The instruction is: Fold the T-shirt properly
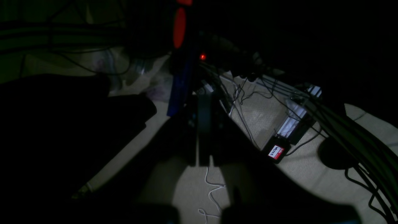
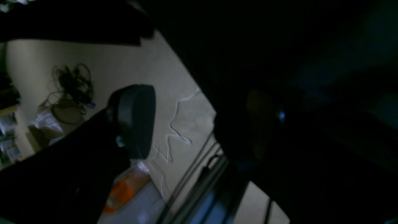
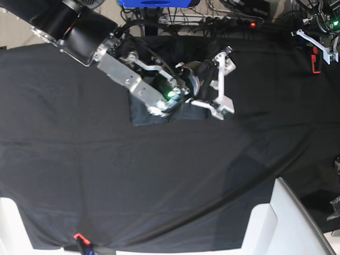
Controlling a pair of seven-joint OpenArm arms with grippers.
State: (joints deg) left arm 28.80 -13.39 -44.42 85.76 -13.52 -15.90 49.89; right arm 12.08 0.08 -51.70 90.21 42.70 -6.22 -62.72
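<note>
Black tablecloth [image 3: 79, 175] — folded T-shirt [image 3: 139, 112] under the spread-jawed right gripper [image 3: 225, 82].

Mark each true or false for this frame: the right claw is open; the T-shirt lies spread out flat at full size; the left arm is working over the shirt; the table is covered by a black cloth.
1. The right claw is open above the T-shirt: true.
2. The T-shirt lies spread flat at full size: false, it is a small compact bundle.
3. The left arm is working over the shirt: false, the left claw sits at the table's far corner, away from it.
4. A black cloth covers the table: true.
</note>
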